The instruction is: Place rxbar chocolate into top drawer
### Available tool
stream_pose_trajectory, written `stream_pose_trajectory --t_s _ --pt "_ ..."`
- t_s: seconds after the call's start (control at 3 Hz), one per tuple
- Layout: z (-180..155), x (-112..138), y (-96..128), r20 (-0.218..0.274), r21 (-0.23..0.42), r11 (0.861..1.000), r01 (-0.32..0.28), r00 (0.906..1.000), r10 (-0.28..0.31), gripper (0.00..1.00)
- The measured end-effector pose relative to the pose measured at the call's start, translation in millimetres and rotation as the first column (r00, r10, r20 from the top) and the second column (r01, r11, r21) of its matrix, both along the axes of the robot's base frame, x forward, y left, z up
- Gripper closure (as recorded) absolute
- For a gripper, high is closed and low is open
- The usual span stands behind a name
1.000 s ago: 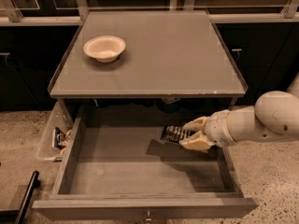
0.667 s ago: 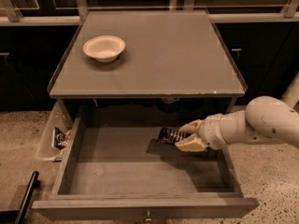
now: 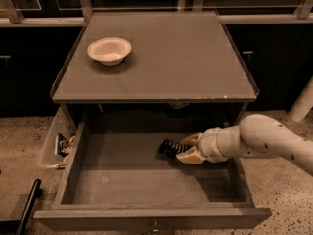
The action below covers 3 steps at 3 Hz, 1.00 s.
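The top drawer (image 3: 146,218) is pulled wide open below the grey table top, its front panel and small knob at the bottom of the camera view. My gripper (image 3: 185,148) reaches in from the right, inside the drawer's right half. Its cream fingers (image 3: 190,155) are shut on the rxbar chocolate (image 3: 171,147), a small black bar with pale lettering, which sticks out to the left of the fingers just above the drawer floor.
A round cream bowl (image 3: 109,50) stands on the table top (image 3: 186,58) at the back left. A clear plastic bin (image 3: 55,143) with small items hangs at the drawer's left side. A black bar (image 3: 27,207) lies on the speckled floor at the lower left.
My arm has reached a little further left and lower into the drawer, carrying the bar with it. The bowl and the drawer have not moved.
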State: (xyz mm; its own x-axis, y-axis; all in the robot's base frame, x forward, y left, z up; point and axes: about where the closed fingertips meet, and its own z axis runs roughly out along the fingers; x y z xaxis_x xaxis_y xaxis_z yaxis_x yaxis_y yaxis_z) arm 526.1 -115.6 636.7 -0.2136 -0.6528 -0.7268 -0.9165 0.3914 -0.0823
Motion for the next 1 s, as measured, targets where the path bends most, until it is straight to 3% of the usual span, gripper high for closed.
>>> stream_pose_trajectory --t_s 0.67,1.0 --pt "-26.5 -2.0 13.9 0.028 -0.015 1.0 -0.019 0.9994 0.019 1.0" --pt "-26.6 -2.0 13.9 0.028 -0.015 1.0 -0.019 0.9994 0.019 0.81"
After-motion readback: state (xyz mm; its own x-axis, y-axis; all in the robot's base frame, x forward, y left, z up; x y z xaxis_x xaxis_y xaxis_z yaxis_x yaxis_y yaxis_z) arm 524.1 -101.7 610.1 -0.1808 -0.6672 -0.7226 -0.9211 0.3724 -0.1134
